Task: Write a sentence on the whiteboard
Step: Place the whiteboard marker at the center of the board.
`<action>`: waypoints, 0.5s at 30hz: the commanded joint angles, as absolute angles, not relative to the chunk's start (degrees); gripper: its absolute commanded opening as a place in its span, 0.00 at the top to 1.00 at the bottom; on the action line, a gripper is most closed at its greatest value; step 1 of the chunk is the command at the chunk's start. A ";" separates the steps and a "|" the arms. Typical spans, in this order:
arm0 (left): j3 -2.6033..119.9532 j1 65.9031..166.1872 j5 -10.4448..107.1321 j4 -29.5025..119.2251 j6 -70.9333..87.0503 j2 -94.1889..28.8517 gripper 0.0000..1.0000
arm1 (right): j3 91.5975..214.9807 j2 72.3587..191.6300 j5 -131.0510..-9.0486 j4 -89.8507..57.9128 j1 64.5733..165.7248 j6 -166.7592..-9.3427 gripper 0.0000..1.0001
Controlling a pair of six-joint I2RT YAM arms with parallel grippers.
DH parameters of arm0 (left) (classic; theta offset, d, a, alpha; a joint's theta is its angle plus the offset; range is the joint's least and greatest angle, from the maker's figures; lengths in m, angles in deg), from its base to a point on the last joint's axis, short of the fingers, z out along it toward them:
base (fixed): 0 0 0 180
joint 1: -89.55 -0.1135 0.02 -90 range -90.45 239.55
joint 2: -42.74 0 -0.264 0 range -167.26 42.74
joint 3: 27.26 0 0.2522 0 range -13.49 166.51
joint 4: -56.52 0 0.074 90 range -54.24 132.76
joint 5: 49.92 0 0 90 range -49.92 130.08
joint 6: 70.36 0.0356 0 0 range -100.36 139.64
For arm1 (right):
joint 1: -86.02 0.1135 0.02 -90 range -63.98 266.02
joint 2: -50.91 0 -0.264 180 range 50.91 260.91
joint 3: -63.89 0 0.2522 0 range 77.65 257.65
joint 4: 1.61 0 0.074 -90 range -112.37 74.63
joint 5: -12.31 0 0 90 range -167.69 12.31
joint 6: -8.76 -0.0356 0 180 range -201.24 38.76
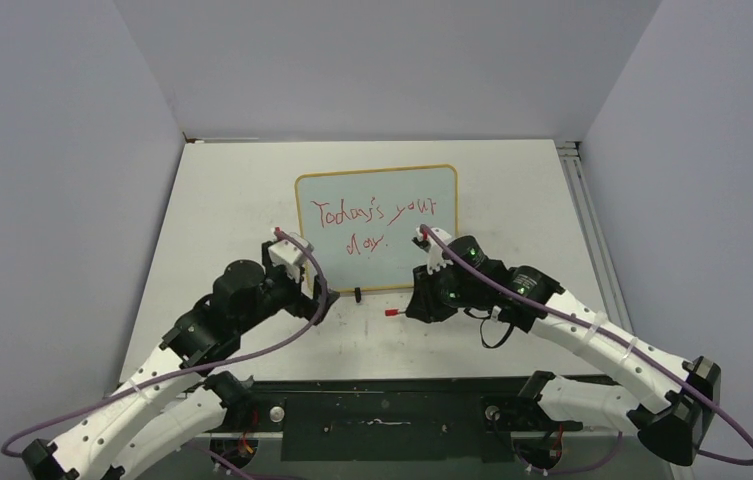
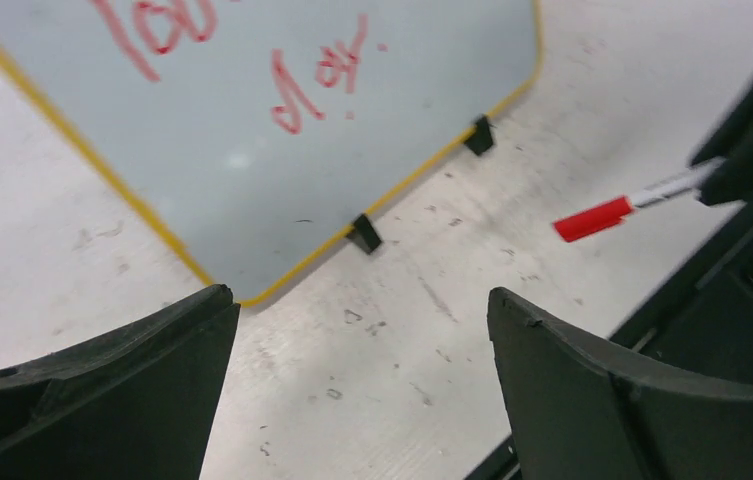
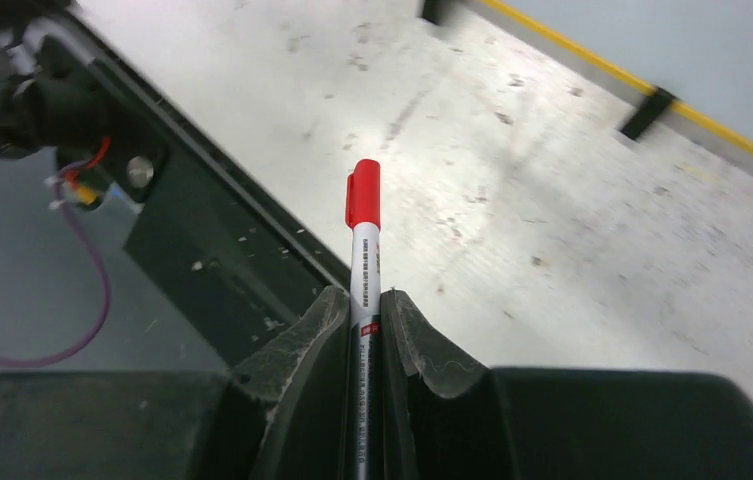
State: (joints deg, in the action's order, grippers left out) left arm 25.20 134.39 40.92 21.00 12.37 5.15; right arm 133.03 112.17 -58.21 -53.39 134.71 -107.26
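The whiteboard [image 1: 412, 185] lies mid-table, pale with a thin yellow frame and two black clip feet at its near edge. The sentence [image 1: 372, 222] is on it in red marker, in two lines, roughly "Today's your day". Part of the board [image 2: 232, 150] and the second line [image 2: 317, 85] show in the left wrist view. My right gripper [image 3: 366, 297] is shut on a capped red-and-white marker [image 3: 363, 225], held just in front of the board's near edge; the marker also shows from above [image 1: 392, 313]. My left gripper [image 2: 357, 305] is open and empty, near the board's near left corner.
A black base plate [image 1: 382, 420] runs along the table's near edge between the arm bases. A metal rail [image 1: 580, 190] lines the table's right side. Purple cables [image 1: 282, 340] loop off both wrists. Grey walls close in the table on three sides.
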 commanded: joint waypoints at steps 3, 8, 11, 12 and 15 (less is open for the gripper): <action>28.96 116.76 41.55 21.98 5.74 3.32 0.05 | 127.41 109.20 -69.28 -54.13 129.88 -112.08 0.94; 28.41 106.00 43.24 22.63 3.37 4.43 0.03 | 119.39 108.91 -59.31 -44.73 126.82 -112.59 0.94; 28.59 103.29 41.34 21.91 3.21 4.83 0.03 | 114.11 109.25 -52.31 -37.58 123.11 -113.97 0.93; 28.68 102.72 39.98 21.51 3.35 5.04 0.03 | 112.69 109.34 -50.68 -35.67 121.71 -114.27 0.93; 28.44 102.22 36.46 21.00 3.41 6.40 0.03 | 108.70 109.68 -47.51 -30.81 117.20 -115.15 0.91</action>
State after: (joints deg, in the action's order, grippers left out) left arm 25.88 103.22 40.46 20.67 4.31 4.46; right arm 111.83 109.72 -54.71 -42.53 121.81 -112.98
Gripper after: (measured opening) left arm 0.972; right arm 0.154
